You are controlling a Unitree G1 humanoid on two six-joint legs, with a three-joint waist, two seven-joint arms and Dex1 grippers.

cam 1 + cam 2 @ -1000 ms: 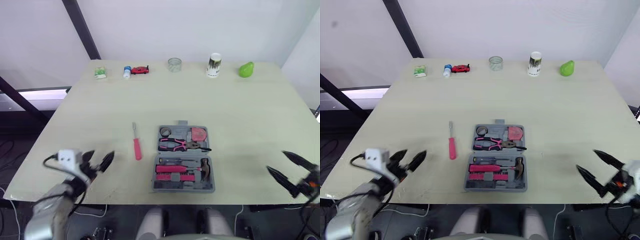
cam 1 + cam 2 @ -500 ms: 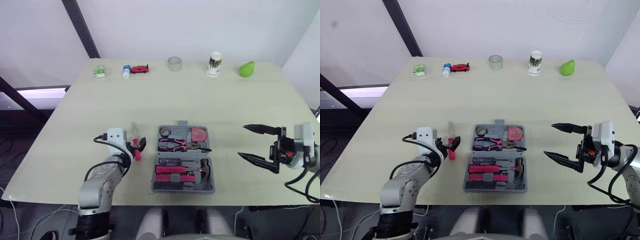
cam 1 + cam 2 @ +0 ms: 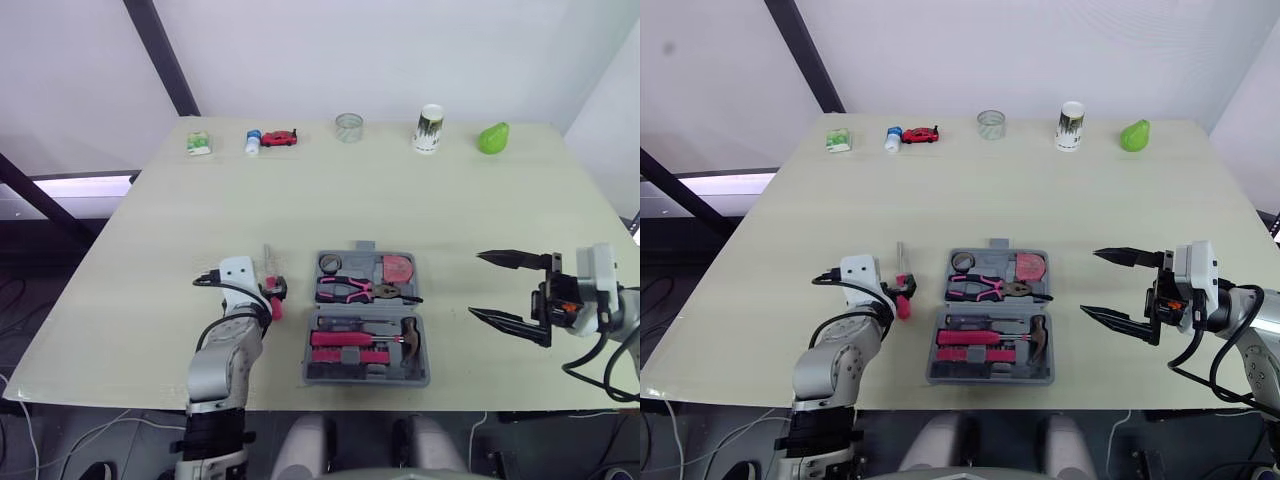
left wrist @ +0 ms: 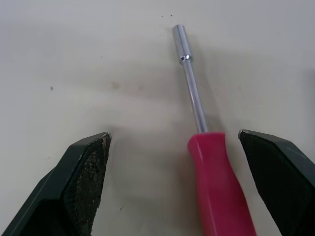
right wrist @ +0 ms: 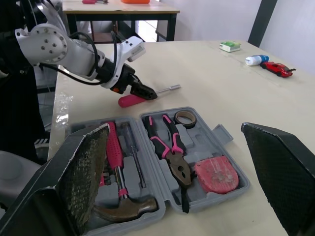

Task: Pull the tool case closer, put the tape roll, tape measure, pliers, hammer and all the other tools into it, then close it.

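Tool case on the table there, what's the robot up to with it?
The robot is packing an open tool case. Inside lie the pliers, hammer, tape roll and tape measure. Its left gripper is open around the red handle of a screwdriver lying on the table beside the case, not yet gripping. The right gripper hovers open on the other side.

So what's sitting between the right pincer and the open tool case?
Nothing. In the left eye view the stretch of table between the right pincer and the tool case is bare; the open pincer does not touch the case.
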